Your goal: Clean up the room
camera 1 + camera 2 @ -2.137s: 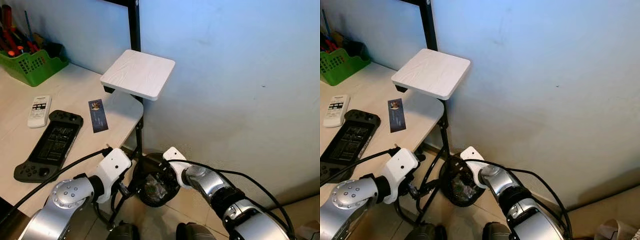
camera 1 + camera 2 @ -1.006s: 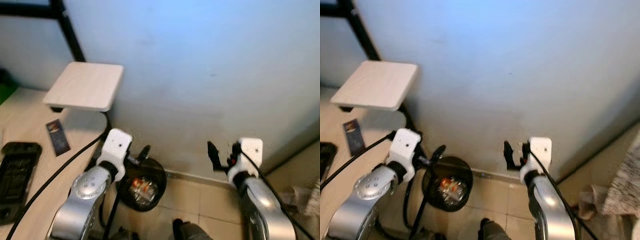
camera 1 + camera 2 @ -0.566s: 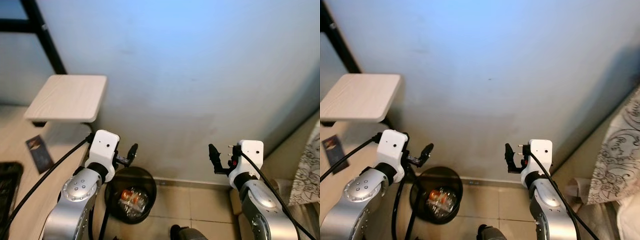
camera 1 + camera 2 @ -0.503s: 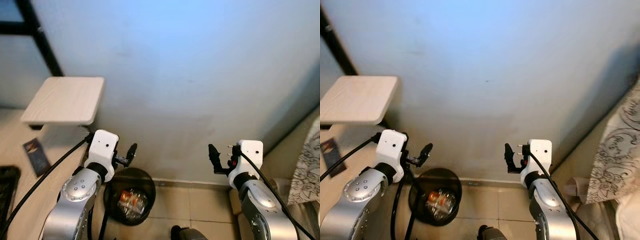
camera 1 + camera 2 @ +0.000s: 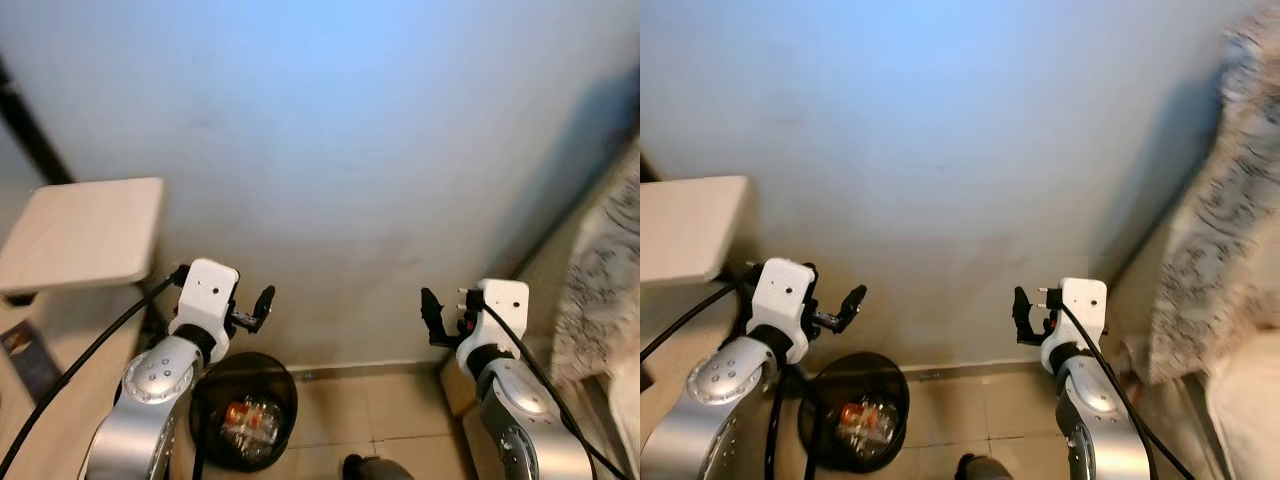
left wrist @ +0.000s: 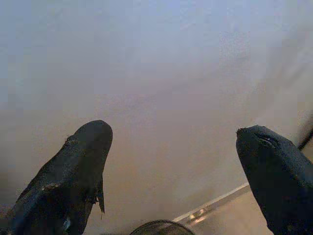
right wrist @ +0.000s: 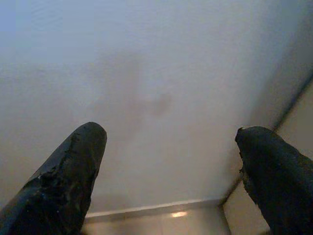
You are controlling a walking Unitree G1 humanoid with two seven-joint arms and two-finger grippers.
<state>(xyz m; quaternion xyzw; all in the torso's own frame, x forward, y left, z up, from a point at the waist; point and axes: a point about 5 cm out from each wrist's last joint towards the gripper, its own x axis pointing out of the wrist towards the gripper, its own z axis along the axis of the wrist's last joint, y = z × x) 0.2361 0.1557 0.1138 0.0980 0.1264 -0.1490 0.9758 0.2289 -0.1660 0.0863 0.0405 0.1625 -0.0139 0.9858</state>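
Left eye view gives us the bin (image 5: 243, 425), a black round one on the tiled floor (image 5: 400, 420) at the foot of the wall (image 5: 330, 150), with crumpled wrappers lying in its bottom; we judge it sits there as the drop point for rubbish, tucked beside the desk so it stays out of the walkway. Our left gripper (image 5: 262, 303) hangs above and just beside the bin's rim, its fingers (image 6: 78, 166) spread wide with nothing between them. Our right gripper (image 5: 432, 318) is held level with it, well apart to the right, fingers (image 7: 73, 171) likewise parted and empty. Both arms sit raised and forward, which we read as a carry-ready pose between items. Beyond them the pale blue wall meets beige tiles along a low skirting. To our left stands a small light wooden shelf (image 5: 85, 232) on a black frame; to our right hangs patterned fabric (image 5: 1210, 230), blurred.
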